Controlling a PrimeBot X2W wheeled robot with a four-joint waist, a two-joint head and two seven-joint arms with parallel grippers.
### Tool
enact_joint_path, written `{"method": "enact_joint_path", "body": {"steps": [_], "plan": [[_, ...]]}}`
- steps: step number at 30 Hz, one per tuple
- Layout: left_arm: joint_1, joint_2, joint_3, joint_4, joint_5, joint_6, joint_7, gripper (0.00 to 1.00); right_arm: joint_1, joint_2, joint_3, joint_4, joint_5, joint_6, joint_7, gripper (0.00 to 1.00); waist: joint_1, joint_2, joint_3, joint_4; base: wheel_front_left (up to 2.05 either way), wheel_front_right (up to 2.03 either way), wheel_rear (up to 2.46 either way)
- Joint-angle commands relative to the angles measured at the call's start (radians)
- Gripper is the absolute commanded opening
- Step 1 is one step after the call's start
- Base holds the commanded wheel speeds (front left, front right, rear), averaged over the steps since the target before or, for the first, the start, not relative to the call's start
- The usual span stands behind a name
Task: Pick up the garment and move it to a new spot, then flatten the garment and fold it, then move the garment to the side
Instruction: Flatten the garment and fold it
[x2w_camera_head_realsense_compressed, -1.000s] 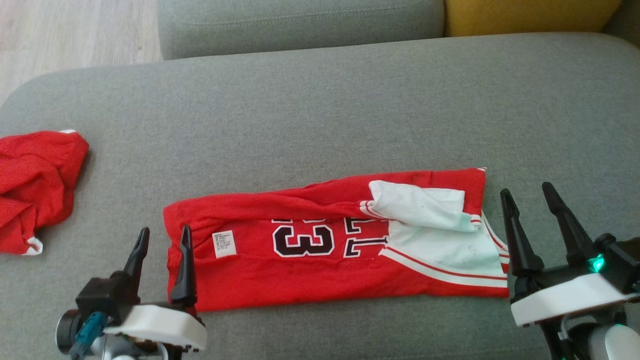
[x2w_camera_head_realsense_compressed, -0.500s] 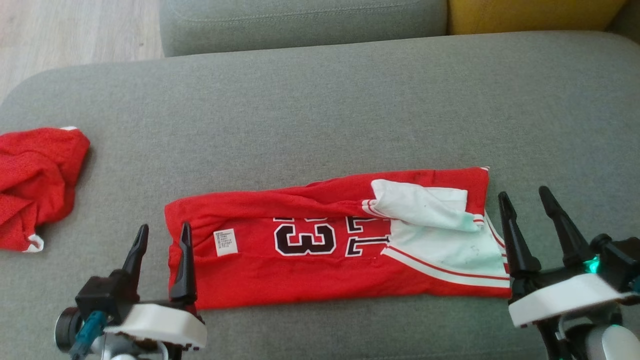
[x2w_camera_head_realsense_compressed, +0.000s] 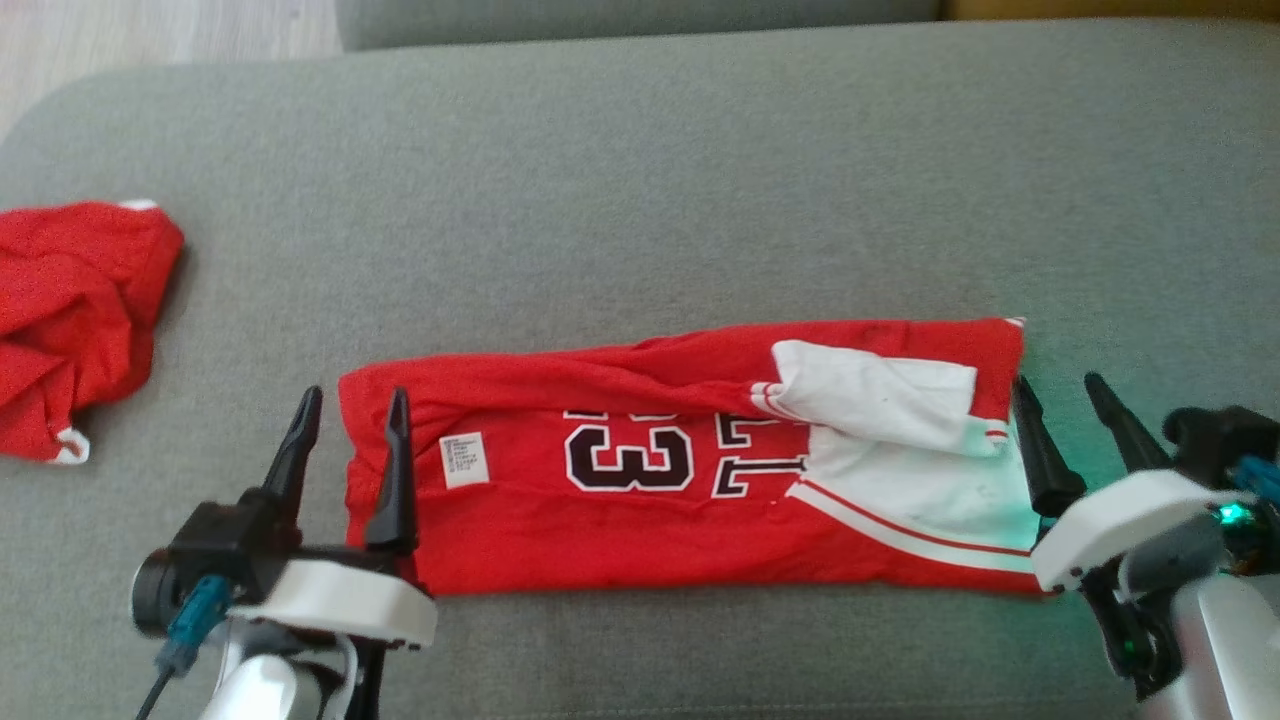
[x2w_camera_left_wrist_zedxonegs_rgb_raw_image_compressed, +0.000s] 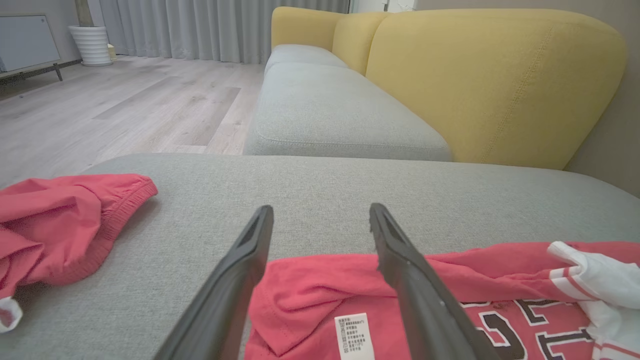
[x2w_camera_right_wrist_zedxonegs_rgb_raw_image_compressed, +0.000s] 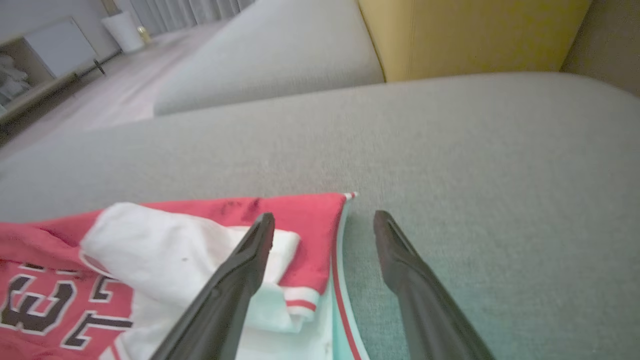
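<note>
You see the garment as thin red knit cloth, matt and softly creased, with smoother white panels toward the right of the frame. Its small white label looks like printed cloth tape. The seat cushion under it is grey woven cloth, coarse-grained and matt. The crumpled red piece at the left edge is matt knit too, and its ribbed hem shows in the left wrist view.

The fingers of your left hand and right hand look like dark, smooth, matt plastic. The wrist shell is white plastic with a slight gloss.

The backrest, upper right in the left wrist view, is yellow matt cloth with a stitched seam. The floor shows pale wood grain with a low sheen.
</note>
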Motion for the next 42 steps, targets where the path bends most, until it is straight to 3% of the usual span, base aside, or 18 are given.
{"method": "enact_joint_path", "body": {"steps": [1,7,12,14,15,21,35,42], "plan": [[-0.056,0.005,0.025,-0.020,0.008,-0.006,-0.011,1.00,-0.039,-0.021,0.025,0.008,0.000,0.007,0.024,1.00,-0.0001,0.0000,0.023,0.018,0.00,0.00,0.00],[-0.082,-0.009,0.020,0.005,0.007,-0.019,-0.018,1.00,-0.062,-0.003,0.017,0.105,-0.004,0.007,0.158,1.00,-0.0001,0.0000,0.048,0.031,0.00,0.00,0.00],[-0.093,-0.019,0.026,0.020,0.005,-0.025,-0.024,1.00,-0.040,0.027,0.024,0.089,0.022,0.007,0.279,1.00,-0.0001,0.0000,0.059,0.034,0.00,0.00,0.00],[-0.097,-0.020,0.030,0.024,0.006,-0.028,-0.025,1.00,-0.028,0.029,0.026,0.069,0.035,0.007,0.323,0.03,-0.0001,0.0000,0.062,0.033,0.00,0.00,0.00],[-0.100,-0.020,0.032,0.025,0.006,-0.029,-0.026,1.00,-0.023,0.031,0.023,0.056,0.041,0.007,0.337,0.00,-0.0001,0.0000,0.063,0.032,0.00,0.00,0.00],[-0.108,-0.023,0.042,0.027,0.010,-0.034,-0.029,1.00,-0.010,0.023,-0.018,-0.023,0.052,0.007,0.345,0.00,-0.0001,0.0000,0.058,0.025,0.00,0.00,0.00],[-0.091,-0.037,0.059,0.027,0.016,-0.040,-0.030,1.00,0.054,-0.064,-0.277,-0.152,0.025,0.007,0.353,0.00,-0.0001,0.0000,0.030,0.019,0.00,0.00,0.00],[-0.069,-0.039,0.066,0.022,0.018,-0.045,-0.031,1.00,0.036,0.012,-0.189,-0.305,0.077,0.007,0.453,0.00,-0.0001,0.0000,-0.003,0.008,0.00,0.00,0.00]]}}
